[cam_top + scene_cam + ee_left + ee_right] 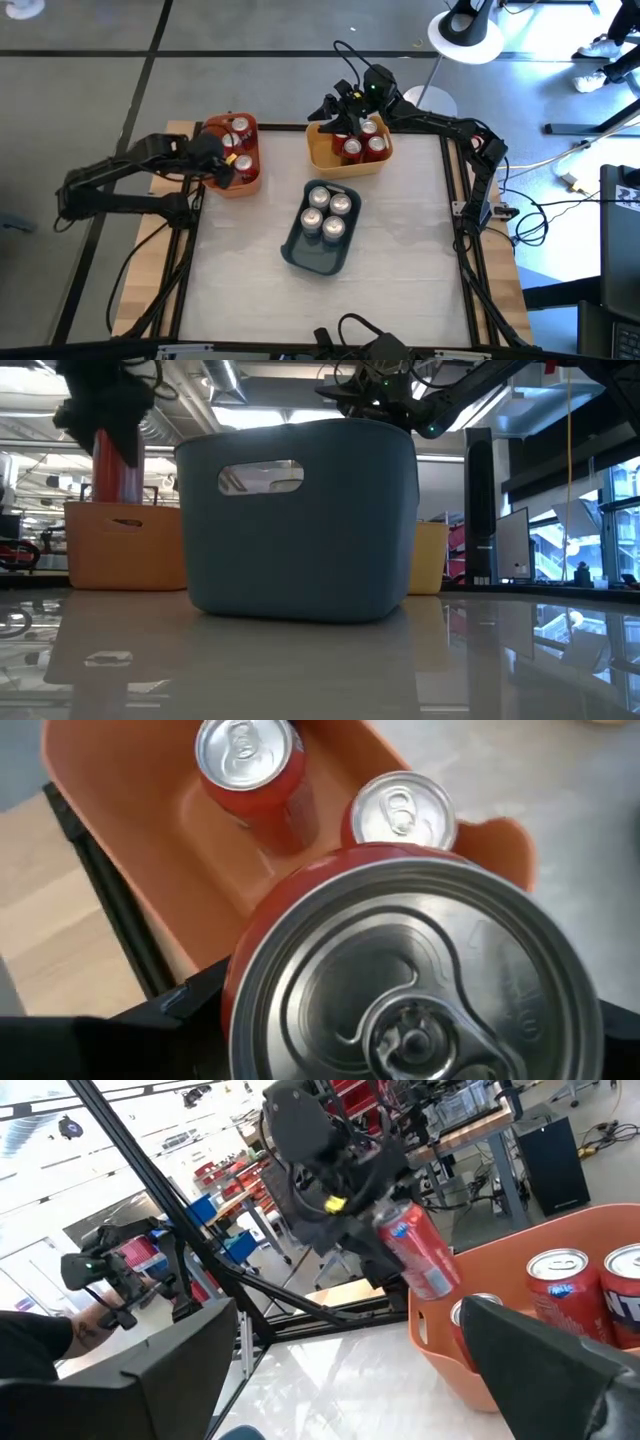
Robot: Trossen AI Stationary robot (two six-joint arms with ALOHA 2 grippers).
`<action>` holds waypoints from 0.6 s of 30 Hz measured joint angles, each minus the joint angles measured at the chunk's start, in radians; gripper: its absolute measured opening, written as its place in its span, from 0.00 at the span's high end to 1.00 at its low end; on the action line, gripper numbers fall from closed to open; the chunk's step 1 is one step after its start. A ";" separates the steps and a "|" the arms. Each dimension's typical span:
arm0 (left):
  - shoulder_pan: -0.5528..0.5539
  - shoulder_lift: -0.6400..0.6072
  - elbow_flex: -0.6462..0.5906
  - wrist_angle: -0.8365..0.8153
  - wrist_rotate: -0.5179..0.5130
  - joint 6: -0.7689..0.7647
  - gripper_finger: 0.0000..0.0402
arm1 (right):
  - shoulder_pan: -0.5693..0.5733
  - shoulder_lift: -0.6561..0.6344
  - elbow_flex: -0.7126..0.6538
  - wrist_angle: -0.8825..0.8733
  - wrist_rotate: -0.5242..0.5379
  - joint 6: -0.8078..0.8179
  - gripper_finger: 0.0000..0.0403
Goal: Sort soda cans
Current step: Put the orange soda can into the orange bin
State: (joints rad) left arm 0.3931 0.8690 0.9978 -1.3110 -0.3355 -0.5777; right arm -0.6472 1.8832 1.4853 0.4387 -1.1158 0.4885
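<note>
My left gripper (pixel 222 160) hangs over the orange bin (pixel 245 187) at the table's far left, shut on a red soda can (pixel 418 1255). That can's silver top fills the left wrist view. Red cans (pixel 245 760) stand in the orange bin below it. My right gripper (pixel 342 115) hovers open over the yellow bin (pixel 325 155) at the far middle, with nothing between its fingers. More red cans (pixel 362 145) stand in the yellow bin. Several silver cans (pixel 328 212) stand in the dark blue-grey bin (pixel 315 260) at the table's middle. My left gripper pinches the red can by its side wall (pixel 238 970) between its two fingers, which run down along the can from its top end. The fingers come from above, slanting down. The can hangs tilted, lifted clear above the orange bin (pixel 125 545).
The three bins stand close together on the far half of the white table. The near half (pixel 330 310) is bare tabletop. A person's hand holding a controller (pixel 110 1295) shows in the room beyond the table.
</note>
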 joint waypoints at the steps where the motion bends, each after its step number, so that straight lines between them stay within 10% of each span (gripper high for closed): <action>1: 0.004 -0.003 -0.020 0.019 -0.008 -0.007 0.24 | 0.000 0.000 0.000 0.000 0.001 0.000 0.05; 18: 0.162 -0.005 -0.352 0.329 -0.010 0.014 0.24 | 0.000 0.000 0.000 0.000 0.024 0.000 0.05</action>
State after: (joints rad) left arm 0.5549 0.8635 0.6463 -0.9820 -0.3456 -0.5634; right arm -0.6472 1.8832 1.4853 0.4385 -1.0915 0.4880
